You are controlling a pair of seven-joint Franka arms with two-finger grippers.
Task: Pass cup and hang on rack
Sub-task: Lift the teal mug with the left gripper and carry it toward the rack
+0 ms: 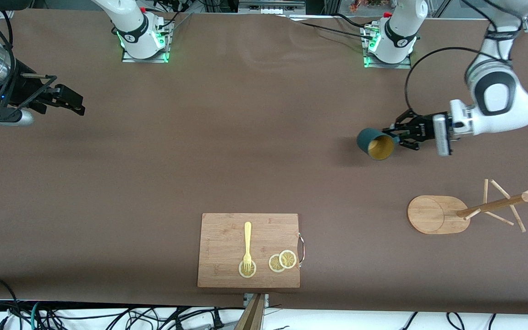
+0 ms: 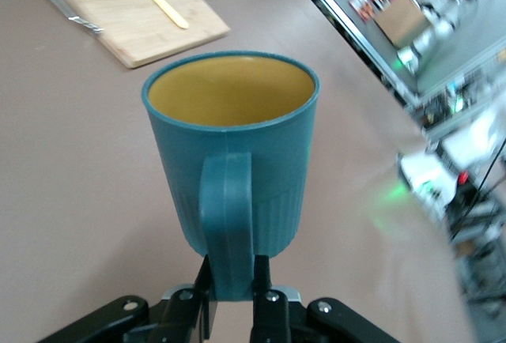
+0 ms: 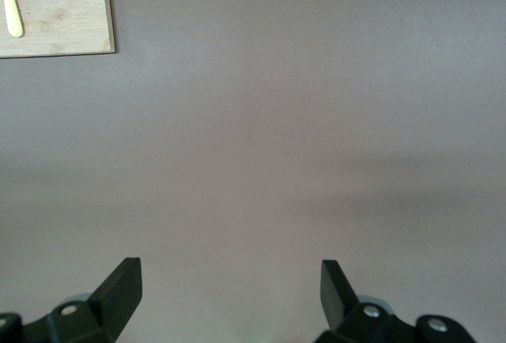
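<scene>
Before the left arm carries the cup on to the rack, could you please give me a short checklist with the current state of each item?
1. Left claw shut on the cup by its handle: ok.
2. Cup lifted above the table: ok.
3. Rack standing upright with pegs free: ok.
4. Right claw open, waiting at its own end of the table: ok.
5. Cutting board with fork and lemon slices away from the path between cup and rack: ok.
6. Grip firm enough for hanging: cannot tell.
</scene>
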